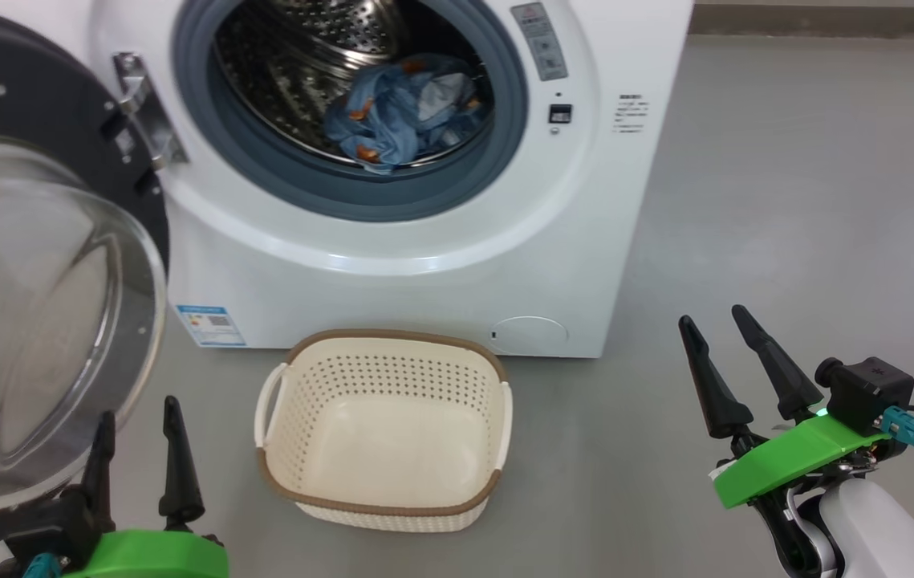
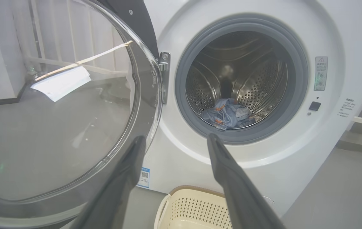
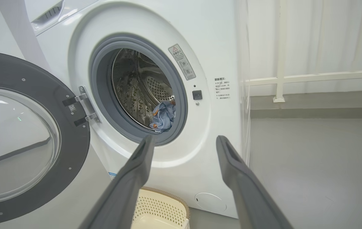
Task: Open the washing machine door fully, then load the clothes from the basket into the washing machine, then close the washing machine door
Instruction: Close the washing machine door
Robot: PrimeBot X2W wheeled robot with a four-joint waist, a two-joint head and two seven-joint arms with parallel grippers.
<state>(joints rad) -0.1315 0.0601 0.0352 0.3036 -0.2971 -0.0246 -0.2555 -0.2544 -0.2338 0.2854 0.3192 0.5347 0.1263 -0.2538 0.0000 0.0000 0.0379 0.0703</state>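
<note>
Inside the drum (image 1: 296, 72) of the washing machine (image 1: 585, 241) the clothes (image 1: 404, 112) are lying heaped; the basket (image 1: 392, 335) is sitting empty on the floor (image 1: 786, 201) at its foot. The left gripper (image 1: 140, 407) and right gripper (image 1: 712, 315) are hovering spread, holding nothing. Seemingly only the wide-open door (image 1: 47, 104) is awaiting closing.

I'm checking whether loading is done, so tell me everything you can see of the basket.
The basket is a rectangular tub of cream plastic, its walls perforated with rows of small holes, its bottom plain. A brown woven-look band runs round the rim, and a pale loop handle stands out at either side. It stands upright on the grey floor close before the washing machine; whether they touch I cannot tell. It is empty.
</note>
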